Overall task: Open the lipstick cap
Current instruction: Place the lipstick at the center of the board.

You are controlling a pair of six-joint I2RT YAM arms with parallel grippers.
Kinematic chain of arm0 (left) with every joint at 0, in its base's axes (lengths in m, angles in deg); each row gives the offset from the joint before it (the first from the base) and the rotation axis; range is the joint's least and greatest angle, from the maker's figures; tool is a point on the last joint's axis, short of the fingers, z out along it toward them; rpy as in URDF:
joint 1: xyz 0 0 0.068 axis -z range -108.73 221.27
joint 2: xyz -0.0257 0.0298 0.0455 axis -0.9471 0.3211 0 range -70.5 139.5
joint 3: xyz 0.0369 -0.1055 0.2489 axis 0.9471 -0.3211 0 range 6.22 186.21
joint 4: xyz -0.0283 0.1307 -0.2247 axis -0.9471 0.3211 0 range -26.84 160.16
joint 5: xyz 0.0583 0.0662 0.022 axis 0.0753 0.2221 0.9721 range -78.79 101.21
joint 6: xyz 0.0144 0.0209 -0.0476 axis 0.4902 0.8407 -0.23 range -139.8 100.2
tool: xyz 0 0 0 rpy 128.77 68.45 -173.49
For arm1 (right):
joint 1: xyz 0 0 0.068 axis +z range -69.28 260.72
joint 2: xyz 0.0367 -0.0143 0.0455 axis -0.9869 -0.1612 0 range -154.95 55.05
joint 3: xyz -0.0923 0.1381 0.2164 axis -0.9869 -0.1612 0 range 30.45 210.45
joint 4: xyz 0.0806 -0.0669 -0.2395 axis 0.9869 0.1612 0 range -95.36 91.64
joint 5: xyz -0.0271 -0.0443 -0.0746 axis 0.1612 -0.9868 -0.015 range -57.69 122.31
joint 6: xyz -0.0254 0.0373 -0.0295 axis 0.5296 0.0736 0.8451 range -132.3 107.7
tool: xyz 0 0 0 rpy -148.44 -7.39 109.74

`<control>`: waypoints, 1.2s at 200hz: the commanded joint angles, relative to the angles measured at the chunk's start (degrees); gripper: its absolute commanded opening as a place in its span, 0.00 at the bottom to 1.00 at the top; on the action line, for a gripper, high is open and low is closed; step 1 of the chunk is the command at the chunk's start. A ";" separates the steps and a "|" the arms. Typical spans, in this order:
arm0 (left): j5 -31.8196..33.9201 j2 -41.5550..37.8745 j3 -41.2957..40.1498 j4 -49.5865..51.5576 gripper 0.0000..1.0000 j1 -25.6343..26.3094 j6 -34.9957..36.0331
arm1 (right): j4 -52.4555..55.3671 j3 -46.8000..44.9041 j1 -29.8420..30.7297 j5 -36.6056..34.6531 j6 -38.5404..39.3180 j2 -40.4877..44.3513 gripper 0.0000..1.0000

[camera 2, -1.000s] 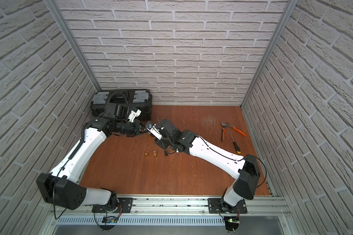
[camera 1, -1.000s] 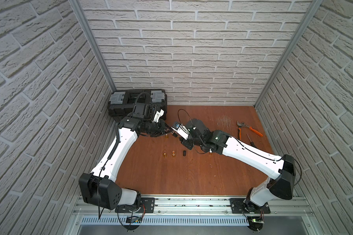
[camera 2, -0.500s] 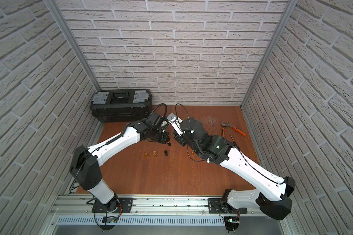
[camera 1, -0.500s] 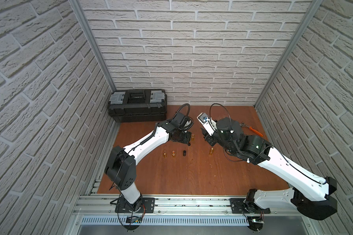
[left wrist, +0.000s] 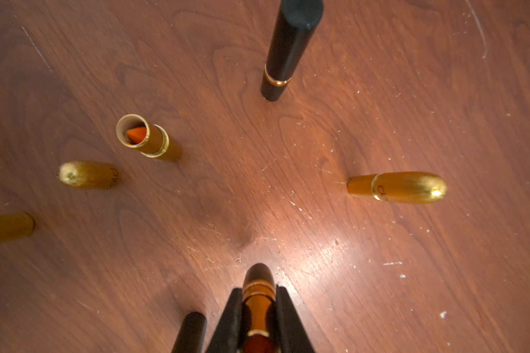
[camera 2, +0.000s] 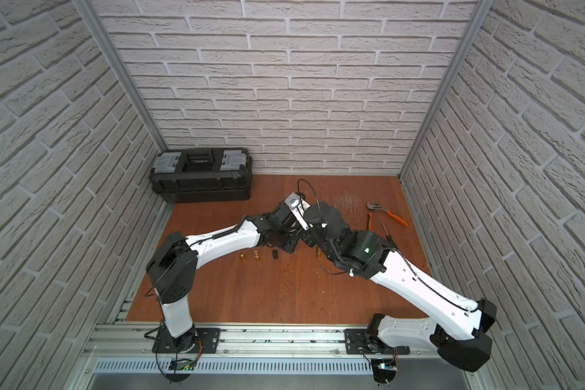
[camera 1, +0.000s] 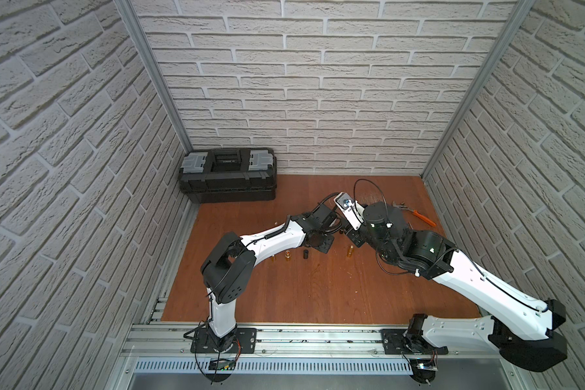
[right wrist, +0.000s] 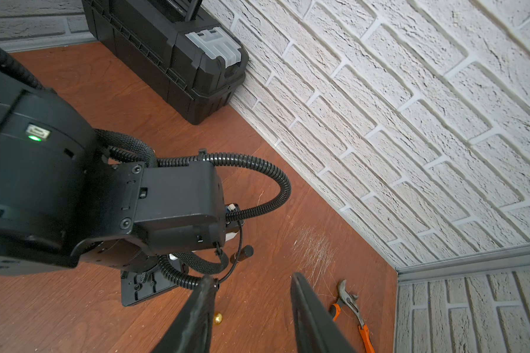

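Left gripper [left wrist: 259,293] clamped tight on the lipstick [left wrist: 257,275], low over the table [left wrist: 380,244]; dark rounded end and gold rings stick out past the fingertips. Right gripper [right wrist: 253,276] partway open, nothing between its jaws, close beside the left. Judgement: cap already off. Lower the uncapped lipstick to the table with the left gripper and let go. Mind the black capped lipstick [left wrist: 288,49] and open gold lipstick [left wrist: 147,137] standing nearby
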 commanded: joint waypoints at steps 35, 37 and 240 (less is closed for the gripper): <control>3.25 -0.22 -3.95 -3.17 0.18 0.88 1.40 | -1.84 -0.26 -0.13 0.09 -0.66 -0.38 0.44; 3.40 -0.31 -4.26 -3.33 0.18 0.86 1.48 | -1.83 -0.24 -0.10 0.22 -0.66 -0.45 0.43; 1.84 -4.88 0.46 3.65 0.52 -0.85 1.56 | -1.09 1.59 -0.09 0.27 -0.98 -0.70 0.43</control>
